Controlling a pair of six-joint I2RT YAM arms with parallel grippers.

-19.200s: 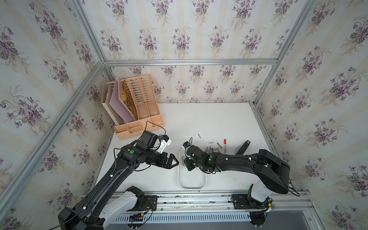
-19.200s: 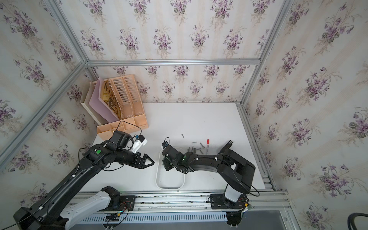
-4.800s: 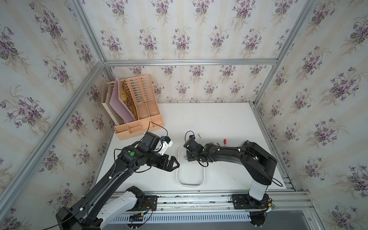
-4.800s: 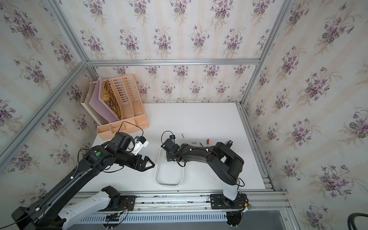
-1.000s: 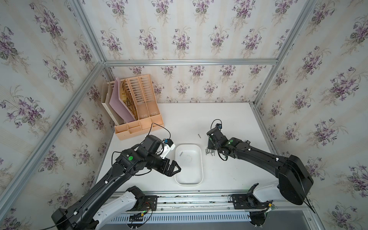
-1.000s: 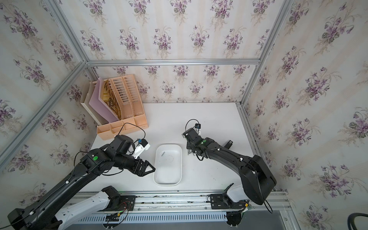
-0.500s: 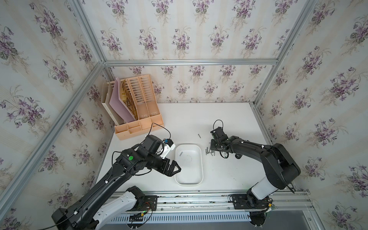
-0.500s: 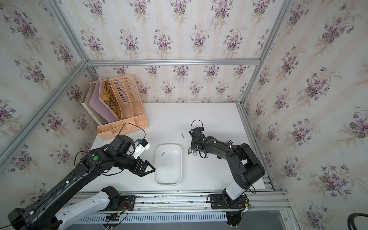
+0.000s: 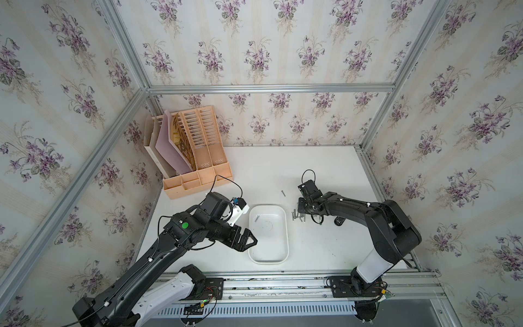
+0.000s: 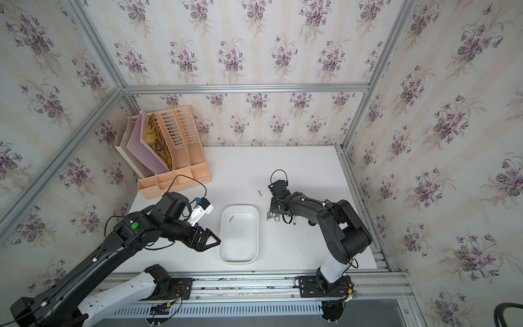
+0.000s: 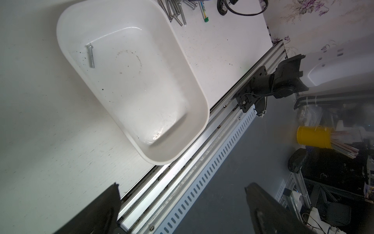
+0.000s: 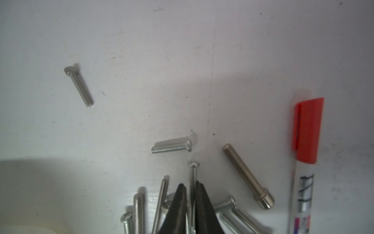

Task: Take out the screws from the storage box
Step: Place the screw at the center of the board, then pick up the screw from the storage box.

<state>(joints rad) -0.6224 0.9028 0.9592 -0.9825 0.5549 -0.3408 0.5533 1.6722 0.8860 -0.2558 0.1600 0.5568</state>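
Silvery screws (image 12: 171,146) are mostly heaped on the counter (image 9: 311,170) just beside the storage box (image 9: 268,243), with one screw (image 9: 256,218) lying inside it. Left fingers (image 11: 107,204) gape wide, empty, beside the box. Right fingers (image 12: 183,194) nearly together around a screw shaft in that heap, can't tell if it's pinched.

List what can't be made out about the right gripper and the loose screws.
- Right gripper: in the right wrist view, its fingers straddle one screw; pinching or released, unclear.
- Screw pile: count unknown; cut by that view's edge, covered by fingers, too small in both top views.
- Marker: far end cut off, label blurred.
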